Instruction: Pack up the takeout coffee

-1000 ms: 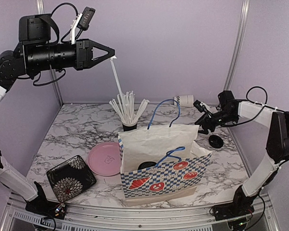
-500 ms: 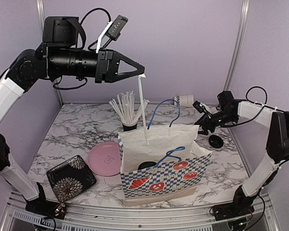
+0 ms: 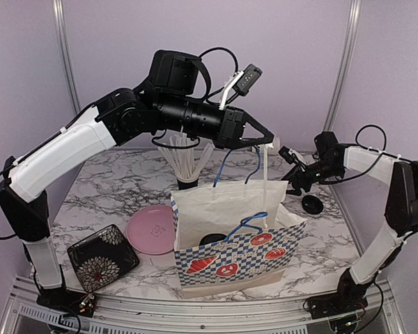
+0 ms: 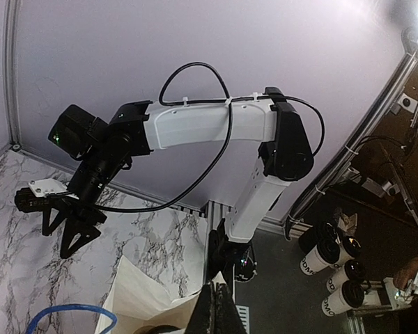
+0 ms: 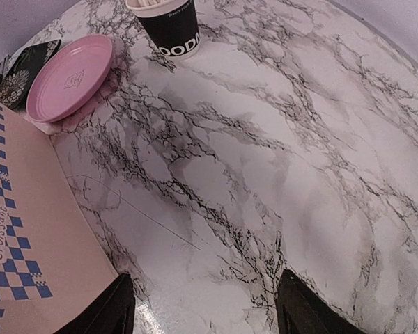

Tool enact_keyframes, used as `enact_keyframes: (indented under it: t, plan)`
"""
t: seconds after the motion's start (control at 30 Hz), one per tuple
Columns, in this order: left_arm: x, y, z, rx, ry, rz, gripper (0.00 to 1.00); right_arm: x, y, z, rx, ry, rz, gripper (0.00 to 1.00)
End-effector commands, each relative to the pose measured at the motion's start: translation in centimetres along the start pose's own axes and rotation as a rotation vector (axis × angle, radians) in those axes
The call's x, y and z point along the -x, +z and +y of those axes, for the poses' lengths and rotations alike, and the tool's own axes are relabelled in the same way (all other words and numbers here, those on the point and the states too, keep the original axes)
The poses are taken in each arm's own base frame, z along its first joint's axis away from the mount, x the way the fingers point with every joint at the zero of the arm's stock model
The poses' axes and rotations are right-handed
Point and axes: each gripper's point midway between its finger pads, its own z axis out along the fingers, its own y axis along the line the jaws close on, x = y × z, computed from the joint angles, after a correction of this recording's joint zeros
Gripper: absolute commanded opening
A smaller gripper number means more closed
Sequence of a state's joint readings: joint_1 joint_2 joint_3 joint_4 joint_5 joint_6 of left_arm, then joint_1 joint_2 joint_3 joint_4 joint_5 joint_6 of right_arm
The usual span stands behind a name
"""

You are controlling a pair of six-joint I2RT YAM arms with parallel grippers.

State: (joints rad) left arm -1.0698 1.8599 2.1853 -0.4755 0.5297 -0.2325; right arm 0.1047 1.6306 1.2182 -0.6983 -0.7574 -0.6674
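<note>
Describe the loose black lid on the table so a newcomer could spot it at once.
Start at the blue-checked paper bag standing mid-table. On the marble table just to its right lies the round black lid. It is the only small flat black disc there; the pink plate and the black floral dish sit left of the bag.
</note>
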Motion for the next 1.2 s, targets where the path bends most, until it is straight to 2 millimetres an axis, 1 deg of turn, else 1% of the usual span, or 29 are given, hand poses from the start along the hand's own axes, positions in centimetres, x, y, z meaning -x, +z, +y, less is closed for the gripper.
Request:
enact_keyframes:
  t: [0.0, 0.03, 0.07, 0.13, 0.17, 0.2, 0.23, 0.3, 0.4, 0.5, 0.6, 0.63, 0.73, 0.8, 0.83, 0.9, 0.97, 1.0, 1.03, 1.1, 1.17]
  plan:
    - [0.2, 0.6, -0.3, -0.023, 0.006, -0.021, 0.00, 0.4, 0.2, 0.2, 0.008, -0.022, 0.007, 0.67]
    - [-0.7, 0.5, 0.2, 0.004, -0.001, -0.004, 0.00, 0.4, 0.2, 0.2, 0.008, -0.023, 0.008, 0.67]
    - [-1.5, -0.1, 0.7, 0.040, 0.002, 0.009, 0.00, 0.4, 0.2, 0.2, 0.005, -0.025, 0.010, 0.67]
    - [-3.7, -1.1, 2.4, 0.147, 0.003, 0.057, 0.00, 0.4, 0.1, 0.2, 0.003, -0.026, 0.009, 0.67]
    - [-5.4, -1.6, 3.4, 0.200, 0.001, 0.100, 0.06, 0.4, 0.1, 0.2, 0.004, -0.026, 0.008, 0.67]
    - [-6.4, -2.4, 4.1, 0.253, 0.008, 0.132, 0.12, 0.4, 0.1, 0.3, 0.006, -0.026, 0.009, 0.67]
    - [-7.3, -3.2, 4.6, 0.299, 0.013, 0.167, 0.23, 0.4, 0.2, 0.3, 0.008, -0.025, 0.010, 0.67]
    - [-8.7, -5.1, 5.4, 0.384, 0.024, 0.221, 0.31, 0.4, 0.4, 0.3, 0.013, -0.026, 0.015, 0.67]
    - [-9.2, -8.1, 6.3, 0.505, 0.052, 0.234, 0.43, 0.4, 0.7, 0.6, 0.025, -0.026, 0.025, 0.67]
    - [-8.5, -11.1, 7.7, 0.657, 0.099, 0.207, 0.58, 0.7, 0.6, 0.8, 0.023, -0.035, 0.026, 0.67]
    - [-8.0, -14.7, 10.7, 0.864, 0.149, 0.196, 0.71, 1.7, -0.2, 1.0, 0.009, -0.042, 0.000, 0.67]
    - [-7.8, -15.9, 11.8, 0.929, 0.149, 0.195, 0.73, 2.4, -0.7, 1.0, -0.005, -0.051, -0.015, 0.67]
    - [-7.4, -18.8, 15.0, 1.063, 0.113, 0.182, 0.77, 4.6, -2.7, 0.7, -0.090, -0.092, -0.057, 0.67]
    - [-7.1, -20.6, 16.8, 1.140, 0.092, 0.162, 0.78, 6.4, -4.5, 0.1, -0.172, -0.112, -0.088, 0.67]
    - [-6.8, -21.6, 17.6, 1.179, 0.088, 0.148, 0.80, 7.2, -5.5, -0.5, -0.227, -0.120, -0.107, 0.67]
    - [-6.1, -23.2, 18.8, 1.235, 0.085, 0.115, 0.84, 9.1, -8.2, -1.2, -0.331, -0.133, -0.167, 0.69]
    - [-5.3, -24.5, 19.7, 1.271, 0.107, 0.090, 0.85, 10.6, -10.7, -1.9, -0.399, -0.115, -0.234, 0.70]
    - [-4.9, -25.1, 20.1, 1.295, 0.125, 0.079, 0.86, 11.3, -12.2, -2.1, -0.434, -0.105, -0.265, 0.73]
    - [-4.3, -26.0, 20.6, 1.323, 0.141, 0.054, 0.88, 12.0, -13.5, -2.4, -0.464, -0.086, -0.292, 0.78]
    - [-3.7, -27.5, 21.6, 1.380, 0.149, 0.031, 0.91, 13.1, -16.0, -3.1, -0.536, -0.030, -0.350, 0.96]
    - [-3.4, -28.6, 22.3, 1.412, 0.136, 0.005, 0.97, 14.1, -17.8, -3.0, -0.579, -0.006, -0.403, 0.99]
